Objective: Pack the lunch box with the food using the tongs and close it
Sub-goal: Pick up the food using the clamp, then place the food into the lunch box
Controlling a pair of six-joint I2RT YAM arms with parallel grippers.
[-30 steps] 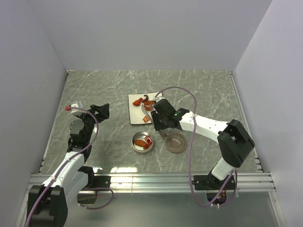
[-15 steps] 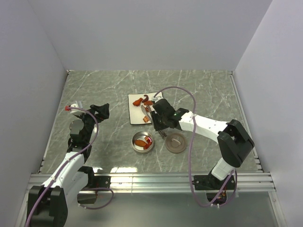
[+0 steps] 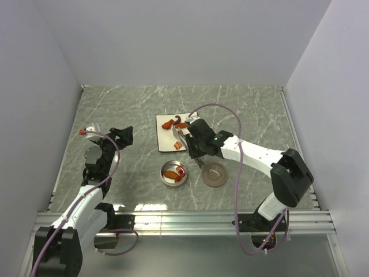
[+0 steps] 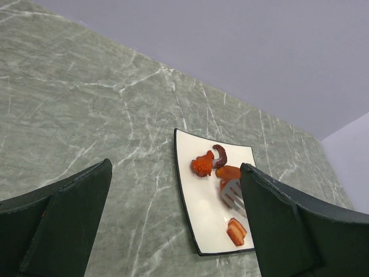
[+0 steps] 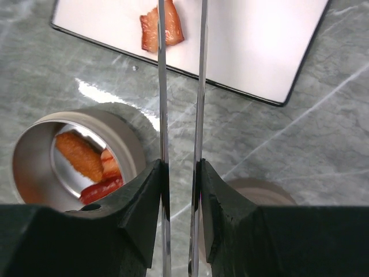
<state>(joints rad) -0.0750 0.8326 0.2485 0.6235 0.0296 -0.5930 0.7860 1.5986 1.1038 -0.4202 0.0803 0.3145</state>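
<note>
Silver tongs (image 5: 201, 86) sit clamped between the right gripper's (image 5: 180, 173) fingers. Over the last second the squeeze has tightened, drawing the two arms closer, while the gripper has risen slightly. The tips reach past an orange piece (image 5: 163, 27) by the plate's near edge, so another pick seems underway. Three pieces of food (image 5: 81, 156) already lie in the tin near the table's middle, with its lid (image 3: 214, 173) just beside it. The left gripper (image 4: 176, 167) hangs open and empty.
</note>
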